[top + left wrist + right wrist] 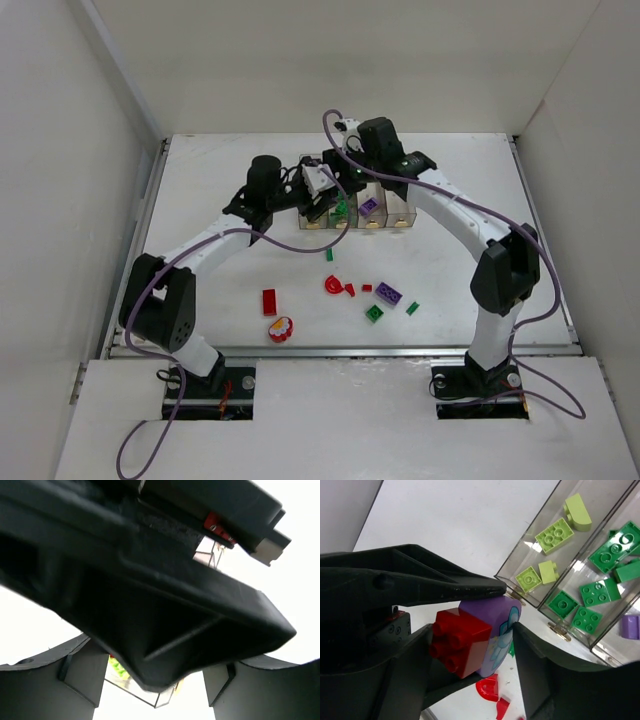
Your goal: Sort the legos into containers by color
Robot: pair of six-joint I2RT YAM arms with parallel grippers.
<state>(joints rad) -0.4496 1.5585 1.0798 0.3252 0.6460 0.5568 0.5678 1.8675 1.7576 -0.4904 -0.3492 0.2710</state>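
Top view: the bins (372,212) stand in a row near the far edge, mid-bench. The left gripper (312,188) and right gripper (338,170) meet over the row's left end. Loose legos (389,294) lie scattered toward the near edge, mid-bench.

Left wrist view: a dark body (150,595) fills the frame. The left gripper's fingers (75,670) stand well apart, with the dark body hiding what is between them.

Right wrist view: the jaws are closing on a purple piece (497,622) joined to a red brick (462,640), held above the bench just beside the bin of yellow-green pieces (552,535). The next bin holds green bricks (597,590).
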